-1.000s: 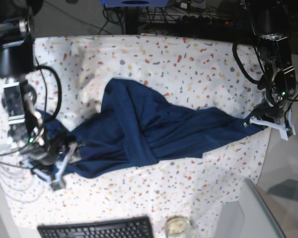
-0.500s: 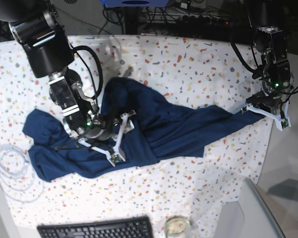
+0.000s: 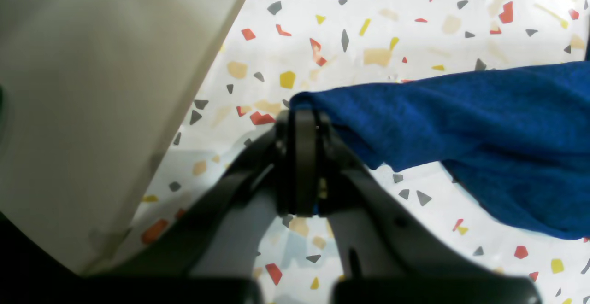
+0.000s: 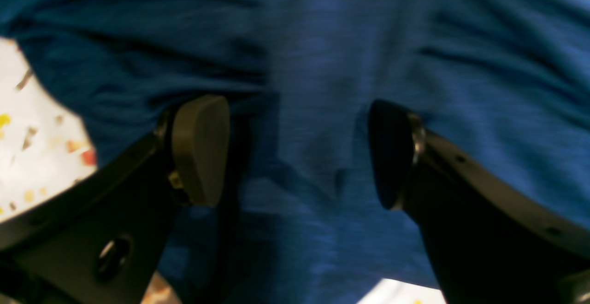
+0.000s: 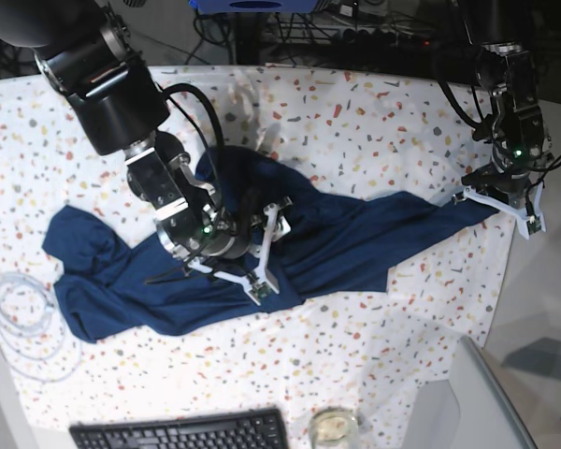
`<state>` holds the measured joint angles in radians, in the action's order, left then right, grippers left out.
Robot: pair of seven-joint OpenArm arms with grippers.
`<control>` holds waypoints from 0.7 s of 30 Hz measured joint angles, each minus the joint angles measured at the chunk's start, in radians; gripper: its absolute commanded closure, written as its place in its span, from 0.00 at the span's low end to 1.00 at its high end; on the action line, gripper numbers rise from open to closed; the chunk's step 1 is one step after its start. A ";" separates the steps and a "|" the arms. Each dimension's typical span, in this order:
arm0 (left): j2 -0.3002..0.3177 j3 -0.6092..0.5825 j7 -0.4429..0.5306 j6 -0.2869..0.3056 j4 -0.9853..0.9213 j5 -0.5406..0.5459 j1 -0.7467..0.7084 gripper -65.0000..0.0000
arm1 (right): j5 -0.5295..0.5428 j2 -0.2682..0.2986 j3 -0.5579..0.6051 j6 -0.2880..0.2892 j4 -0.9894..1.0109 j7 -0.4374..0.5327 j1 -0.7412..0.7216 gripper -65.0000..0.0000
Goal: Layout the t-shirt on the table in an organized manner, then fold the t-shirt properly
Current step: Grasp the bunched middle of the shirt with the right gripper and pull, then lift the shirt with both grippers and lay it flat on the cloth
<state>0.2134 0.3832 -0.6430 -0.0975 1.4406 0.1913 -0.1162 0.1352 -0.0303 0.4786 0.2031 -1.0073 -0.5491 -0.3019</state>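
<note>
The dark navy t-shirt [image 5: 346,243] lies crumpled in a long band across the speckled table [image 5: 374,112], from the left side to the right edge. My left gripper [image 5: 497,202] is shut on the t-shirt's right end; in the left wrist view the left gripper [image 3: 302,115] pinches the edge of the t-shirt [image 3: 461,124] just above the table [image 3: 368,18]. My right gripper [image 5: 265,250] hovers open over the shirt's middle. In the right wrist view the right gripper [image 4: 295,152] has its fingers [image 4: 200,149] wide apart, with the t-shirt [image 4: 322,41] below and nothing between them.
A black keyboard [image 5: 182,432] and a small glass jar [image 5: 334,427] sit at the front edge. A coil of white cable [image 5: 23,323] lies at the left. A plain grey surface [image 5: 477,402] adjoins the front right corner, also close to the left gripper as the grey surface [image 3: 92,87].
My right arm has swung from the shirt's left end to its middle, jaws still open; the left end now lies spread out. My left gripper has moved slightly back with the right end.
</note>
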 measured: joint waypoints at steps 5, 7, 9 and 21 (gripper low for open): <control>0.000 0.001 0.000 0.000 0.000 0.000 0.000 1.00 | -0.001 0.001 0.008 0.000 0.001 -0.004 0.012 0.92; 0.000 0.001 0.000 0.000 0.000 0.000 0.000 1.00 | 0.000 0.001 0.005 0.000 0.001 -0.004 0.012 1.00; 0.000 0.001 0.000 0.000 0.000 -0.001 -0.001 1.00 | -0.001 0.006 0.005 0.000 -0.022 -0.024 0.027 0.99; -0.001 0.003 -0.003 0.000 0.003 -0.003 -0.020 1.00 | -0.005 0.176 -0.200 -0.006 -0.867 -0.192 0.566 1.00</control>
<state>0.2127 0.3862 -0.6460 -0.0975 1.4433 0.1883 -0.1364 0.1299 0.1459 0.2783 0.1970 -1.8744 -0.7410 0.2642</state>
